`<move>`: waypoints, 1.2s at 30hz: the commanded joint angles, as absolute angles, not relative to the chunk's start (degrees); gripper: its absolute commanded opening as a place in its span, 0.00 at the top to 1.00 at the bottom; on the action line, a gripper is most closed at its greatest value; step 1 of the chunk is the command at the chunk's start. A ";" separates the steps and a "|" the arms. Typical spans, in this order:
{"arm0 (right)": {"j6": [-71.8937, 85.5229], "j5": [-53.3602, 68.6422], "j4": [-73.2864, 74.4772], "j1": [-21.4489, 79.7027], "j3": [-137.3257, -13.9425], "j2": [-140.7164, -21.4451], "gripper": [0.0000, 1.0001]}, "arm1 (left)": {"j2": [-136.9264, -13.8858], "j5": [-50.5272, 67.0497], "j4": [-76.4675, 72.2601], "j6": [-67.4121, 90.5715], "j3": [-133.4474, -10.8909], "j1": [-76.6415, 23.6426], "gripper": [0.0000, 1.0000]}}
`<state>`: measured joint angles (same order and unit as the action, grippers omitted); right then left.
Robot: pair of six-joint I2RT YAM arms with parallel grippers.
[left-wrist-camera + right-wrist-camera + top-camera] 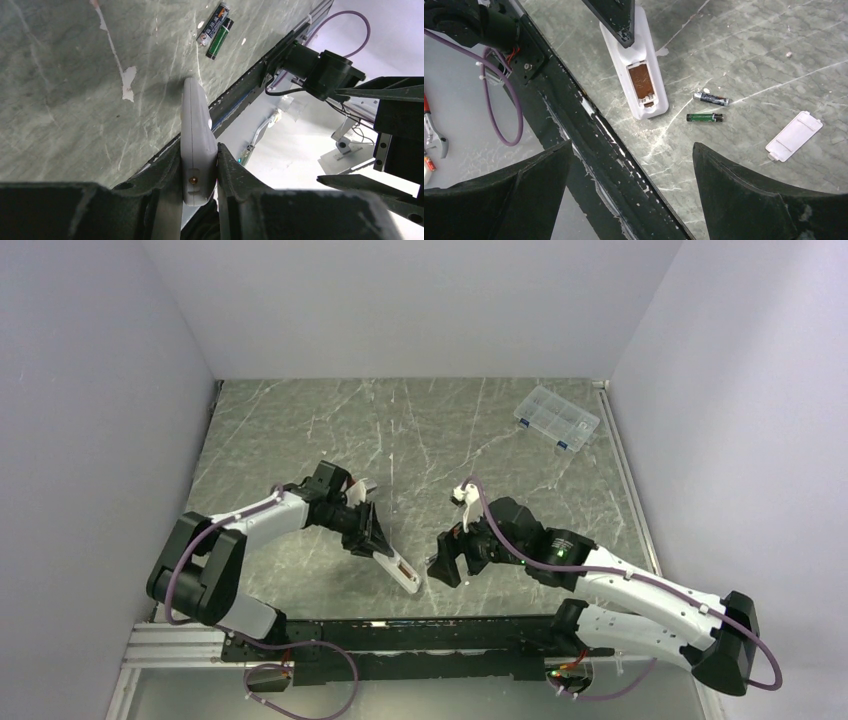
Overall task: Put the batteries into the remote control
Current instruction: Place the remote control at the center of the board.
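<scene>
right wrist: remote control (pixel 642 82) (back up) beside batteries (pixel 705 117)

**A:** Our left arm (pixel 250 525) is folded at the elbow near its base, and the forearm runs out to the right.

**B:** Its wrist is tipped downward. Our left gripper (pixel 383 548) has its jaws drawn in narrow and clamped on the remote control (pixel 197 125), one finger pressed to either side of its end.

**A:** Our right arm (pixel 620 585) sweeps in from the right side, its forearm angled left and its wrist pitched down.

**B:** Our right gripper (pixel 631 145) hangs with its jaws spread wide and nothing between the fingers (pixel 749 195).

**A:** The two grippers point at each other, near but apart.
</scene>
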<state>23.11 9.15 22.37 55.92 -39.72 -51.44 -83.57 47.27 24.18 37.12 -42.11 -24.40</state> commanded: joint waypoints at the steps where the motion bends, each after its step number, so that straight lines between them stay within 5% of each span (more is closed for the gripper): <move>1: 23.94 10.57 19.03 56.15 -38.78 -49.88 0.08 | -86.12 45.82 21.56 36.21 -43.60 -25.84 1.00; 7: 24.38 10.49 18.85 56.16 -37.48 -49.07 0.08 | -89.27 43.01 22.44 35.62 -45.22 -27.19 0.93; 19: 24.63 10.33 19.42 56.09 -37.20 -49.92 0.08 | -89.74 36.59 27.90 33.54 -47.88 -27.60 0.51; 36: 25.39 10.93 17.99 56.12 -36.23 -51.07 0.08 | -89.58 31.78 30.92 33.47 -48.59 -27.86 0.47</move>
